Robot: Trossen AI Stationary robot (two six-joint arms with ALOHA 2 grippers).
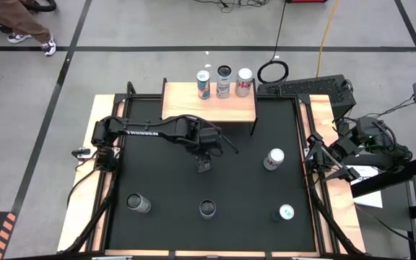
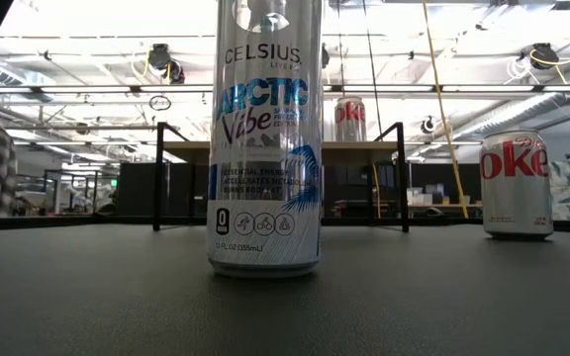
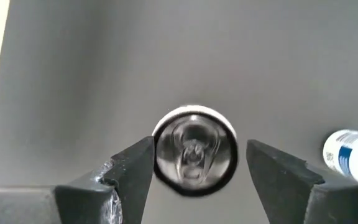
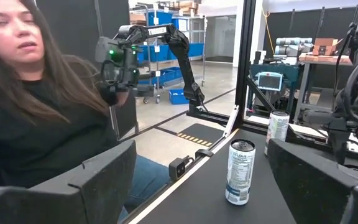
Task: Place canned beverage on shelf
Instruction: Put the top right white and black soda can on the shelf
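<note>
High view: light-wood shelf on thin black legs point(image 1: 209, 105) holds 3 cans at back of black desk point(image 1: 165, 180); left tool point(image 1: 204, 165) hovers mid-desk, right tool point(image 1: 322, 155) parked at edge, fingers wide, empty. Low view: tall silver Celsius can point(image 2: 265, 138) upright near front. Left wrist view: tool wide open, empty, straddling a silver can top point(image 3: 194, 151) from above (prob. a can behind the Celsius). Step: pre-grasp; next: descend, close.

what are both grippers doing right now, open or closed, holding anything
Left gripper: open, above a can on the table, holding nothing.
Right gripper: open, empty, parked at the table's right edge.
</note>
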